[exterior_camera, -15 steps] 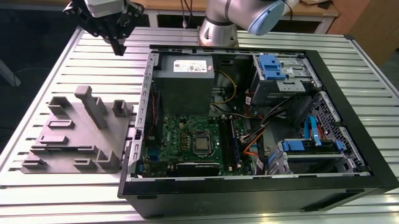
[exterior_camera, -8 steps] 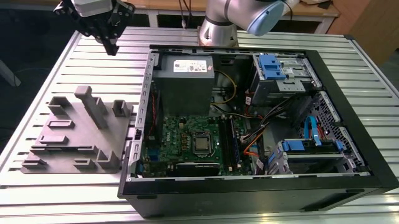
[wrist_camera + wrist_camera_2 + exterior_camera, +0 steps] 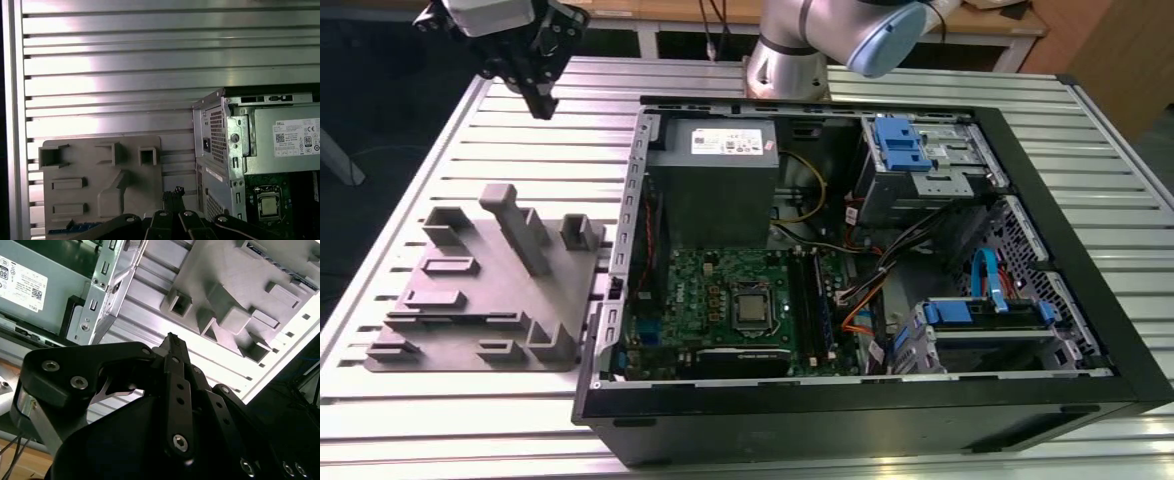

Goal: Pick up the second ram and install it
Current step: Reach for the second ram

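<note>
My gripper (image 3: pixel 542 100) hangs above the far left of the table in the exterior view, beyond the grey fixture (image 3: pixel 480 290) and to the left of the open computer case (image 3: pixel 1067 330). Its black fingers meet at the tips in both wrist views, gripper (image 3: pixel 172 340) and gripper (image 3: pixel 173 192), shut with nothing between them. A thin dark strip with blue-green specks (image 3: pixel 80 226), which looks like the second ram, lies on the fixture (image 3: pixel 100 170), partly hidden behind the gripper's body. The green motherboard (image 3: pixel 720 300) lies inside the case, with long black slots (image 3: pixel 817 300) beside the processor socket.
The grey power supply (image 3: pixel 714 175) fills the case's far corner. Blue-tabbed drive bays (image 3: pixel 921 155) and cables sit on the exterior view's right. Grey upright blocks (image 3: pixel 520 225) rise from the fixture. The arm's base (image 3: pixel 787 65) stands behind the case on the ribbed metal table (image 3: pixel 480 420).
</note>
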Robot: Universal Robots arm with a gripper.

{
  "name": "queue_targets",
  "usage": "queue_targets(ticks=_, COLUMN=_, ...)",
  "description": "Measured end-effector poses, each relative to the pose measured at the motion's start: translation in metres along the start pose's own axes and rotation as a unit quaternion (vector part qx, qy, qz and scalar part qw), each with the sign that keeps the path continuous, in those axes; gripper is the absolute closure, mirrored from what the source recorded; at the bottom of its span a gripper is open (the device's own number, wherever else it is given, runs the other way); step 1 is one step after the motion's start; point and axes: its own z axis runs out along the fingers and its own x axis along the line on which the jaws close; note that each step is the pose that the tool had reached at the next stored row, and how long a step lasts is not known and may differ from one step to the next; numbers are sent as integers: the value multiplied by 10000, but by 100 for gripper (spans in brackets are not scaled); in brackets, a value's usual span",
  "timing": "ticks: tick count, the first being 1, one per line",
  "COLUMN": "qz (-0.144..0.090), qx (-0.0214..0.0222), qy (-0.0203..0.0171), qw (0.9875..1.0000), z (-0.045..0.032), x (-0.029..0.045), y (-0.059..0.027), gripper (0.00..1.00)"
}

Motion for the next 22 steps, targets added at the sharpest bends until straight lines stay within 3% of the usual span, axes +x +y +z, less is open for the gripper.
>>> queue_targets(ticks=7, qz=0, qx=0, qy=0, qw=10000, z=9, x=75, y=-34, gripper=93)
queue_targets(ticks=22, qz=0, qx=-1, qy=0, qw=10000, z=60, x=145, y=-189, gripper=93)
